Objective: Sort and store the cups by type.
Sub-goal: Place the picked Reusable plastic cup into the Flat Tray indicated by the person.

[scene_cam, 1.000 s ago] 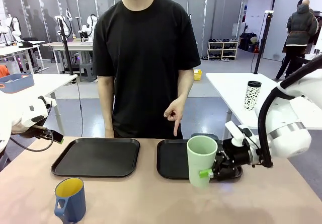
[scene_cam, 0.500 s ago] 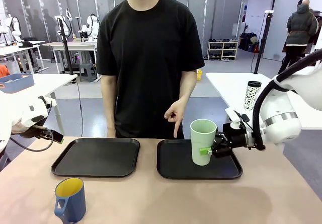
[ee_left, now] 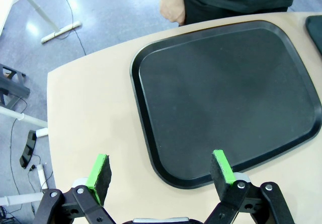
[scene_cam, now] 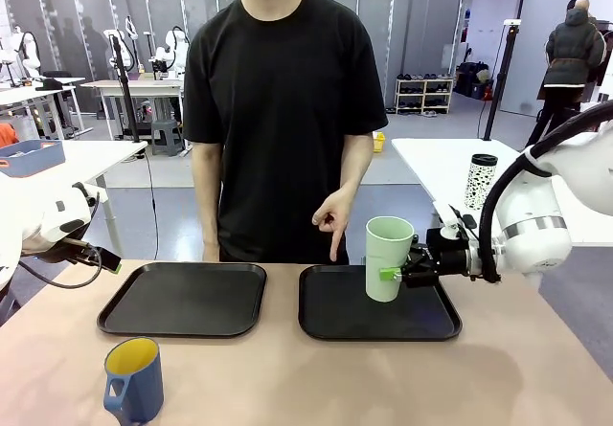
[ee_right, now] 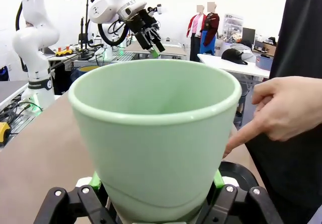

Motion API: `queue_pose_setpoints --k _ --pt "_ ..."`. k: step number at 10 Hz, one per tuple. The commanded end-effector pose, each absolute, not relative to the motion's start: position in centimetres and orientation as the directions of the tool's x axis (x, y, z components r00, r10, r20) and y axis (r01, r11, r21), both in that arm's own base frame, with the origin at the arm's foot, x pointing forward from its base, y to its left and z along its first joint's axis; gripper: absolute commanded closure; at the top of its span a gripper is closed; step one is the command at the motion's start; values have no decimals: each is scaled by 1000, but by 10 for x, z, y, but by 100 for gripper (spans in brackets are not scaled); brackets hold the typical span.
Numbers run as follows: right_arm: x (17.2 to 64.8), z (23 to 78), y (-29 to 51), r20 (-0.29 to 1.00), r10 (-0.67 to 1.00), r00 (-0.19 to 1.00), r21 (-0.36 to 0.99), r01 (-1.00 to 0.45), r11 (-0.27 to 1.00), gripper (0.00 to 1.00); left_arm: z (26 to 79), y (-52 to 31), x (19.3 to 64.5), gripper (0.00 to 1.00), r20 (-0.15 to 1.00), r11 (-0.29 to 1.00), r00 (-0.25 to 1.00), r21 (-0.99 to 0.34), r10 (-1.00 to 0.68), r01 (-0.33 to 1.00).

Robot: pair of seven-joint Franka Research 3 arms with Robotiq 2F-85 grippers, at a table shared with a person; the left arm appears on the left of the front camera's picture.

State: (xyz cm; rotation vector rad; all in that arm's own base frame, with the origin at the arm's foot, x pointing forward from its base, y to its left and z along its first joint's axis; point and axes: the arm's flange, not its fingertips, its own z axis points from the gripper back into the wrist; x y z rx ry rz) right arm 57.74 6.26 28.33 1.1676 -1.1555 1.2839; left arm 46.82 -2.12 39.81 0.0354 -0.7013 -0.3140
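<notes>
The tall pale mint-green tumbler (scene_cam: 387, 258) is upright over the right black tray (scene_cam: 337, 319), with my right gripper (scene_cam: 395, 274) shut on its lower side. In the right wrist view the tumbler (ee_right: 155, 133) sits between the green pads. The person's hand (scene_cam: 332, 217) points a finger down at that tray, just left of the tumbler. The blue mug (scene_cam: 132, 380) with yellow interior stands at the near left of the table. My left gripper (ee_left: 161, 171) hangs open above the bare table beside the left black tray (ee_left: 226, 93), holding nothing.
The left tray (scene_cam: 184, 298) lies bare beside the right one. A person in a black shirt stands at the far edge of the table. A white black-speckled tumbler (scene_cam: 480, 181) stands on another table behind, at the right.
My right gripper has carried the mint-green tumbler from the near edge of the right tray farther back over the tray, close to the pointing finger. The left arm has stayed still.
</notes>
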Motion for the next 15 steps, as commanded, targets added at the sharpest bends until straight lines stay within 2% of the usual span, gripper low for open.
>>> queue_pose_setpoints --k 1,5,7,15 --pt "585 287 60 999 47 15 16 -1000 -20 15 399 -22 469 0 631 953 718 138 -294 269" --pt "594 265 62 997 57 59 57 -998 30 15 399 -22 469 0 631 953 718 138 -294 269" --pt "596 251 63 998 23 59 58 -998 36 15 399 -22 469 0 631 953 718 138 -294 269" --pt "601 216 67 995 67 79 73 -993 88 15 399 -22 469 0 631 953 718 138 -294 269"
